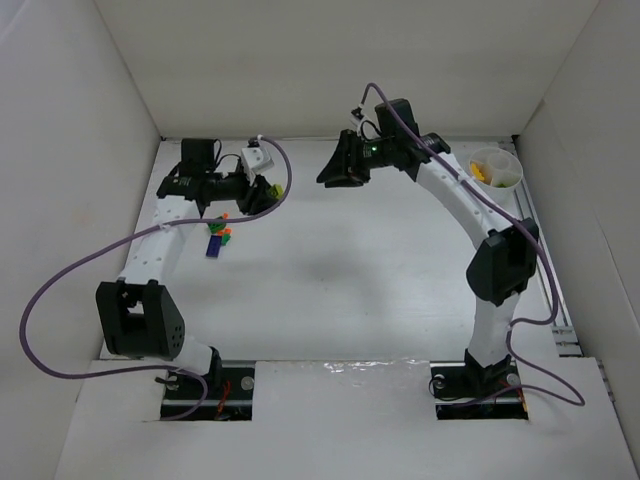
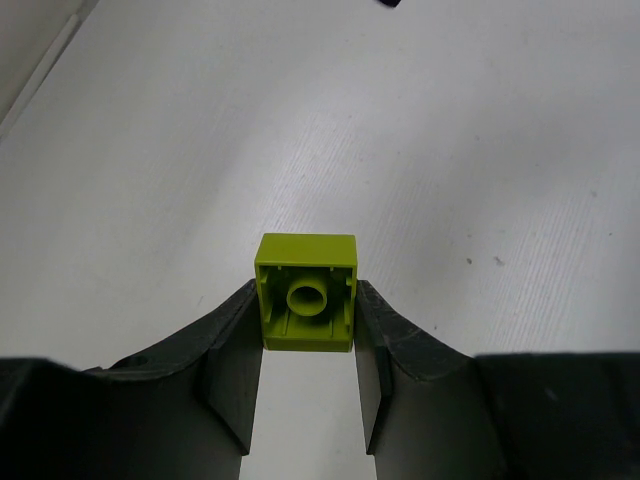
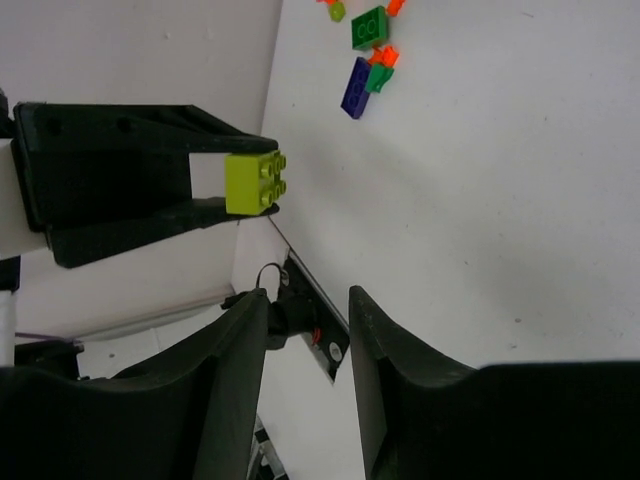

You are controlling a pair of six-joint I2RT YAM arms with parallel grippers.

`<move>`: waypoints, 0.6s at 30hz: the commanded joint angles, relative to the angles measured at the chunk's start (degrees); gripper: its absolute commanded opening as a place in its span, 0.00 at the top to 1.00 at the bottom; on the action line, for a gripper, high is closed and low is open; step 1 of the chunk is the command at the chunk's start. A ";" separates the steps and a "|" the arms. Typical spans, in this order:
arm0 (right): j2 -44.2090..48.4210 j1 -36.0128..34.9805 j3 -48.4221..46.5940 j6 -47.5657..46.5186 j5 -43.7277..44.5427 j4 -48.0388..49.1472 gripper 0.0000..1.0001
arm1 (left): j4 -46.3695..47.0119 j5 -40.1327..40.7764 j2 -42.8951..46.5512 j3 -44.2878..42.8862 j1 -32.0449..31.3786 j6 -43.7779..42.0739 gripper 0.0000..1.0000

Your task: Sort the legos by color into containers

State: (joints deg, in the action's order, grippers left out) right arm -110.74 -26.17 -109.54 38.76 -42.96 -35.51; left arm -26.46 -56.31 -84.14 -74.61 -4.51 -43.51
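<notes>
My left gripper [image 1: 268, 191] is shut on a lime-green brick [image 2: 306, 292], held by its sides above the table with its hollow underside facing the left wrist camera. The right wrist view shows the same brick [image 3: 252, 183] at the left fingertips. My right gripper [image 1: 335, 172] is open and empty [image 3: 305, 300], hanging at the back middle and facing the left gripper. A small pile of legos lies below the left gripper: a dark blue brick [image 1: 214, 247], a green one [image 1: 216, 228] and an orange one [image 1: 227, 237]. The white divided cup [image 1: 496, 168] stands at the far right with yellow-orange pieces [image 1: 479, 173] inside.
White walls close the table at the back and both sides. A metal rail [image 1: 548, 270] runs along the right edge. A purple cable [image 1: 60, 280] loops off the left arm. The right wrist view also shows the pile, with a green brick [image 3: 369, 27] and a dark blue one [image 3: 356, 87].
</notes>
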 commanded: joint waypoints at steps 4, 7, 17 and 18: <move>-1.15 -3.62 -6.47 2.46 7.79 1.32 0.55 | 5.09 -0.99 -0.68 -4.05 -3.83 7.64 0.86; -2.99 -5.28 -9.54 2.98 11.39 0.00 0.52 | 5.72 -0.99 -1.29 -4.66 -4.54 8.26 0.86; -4.22 -8.27 -11.75 4.57 11.93 -0.70 0.38 | 5.72 -0.46 -1.82 -5.72 -5.15 8.79 0.86; -4.74 -8.28 -11.75 4.57 11.93 -0.70 0.38 | 5.72 -0.46 -2.34 -6.25 -5.15 8.79 0.86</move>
State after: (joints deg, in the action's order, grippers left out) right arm -115.04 -33.32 -118.80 42.50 -31.83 -36.40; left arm -22.02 -55.92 -86.41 -77.82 -9.26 -35.53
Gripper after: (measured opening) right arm 0.613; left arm 0.330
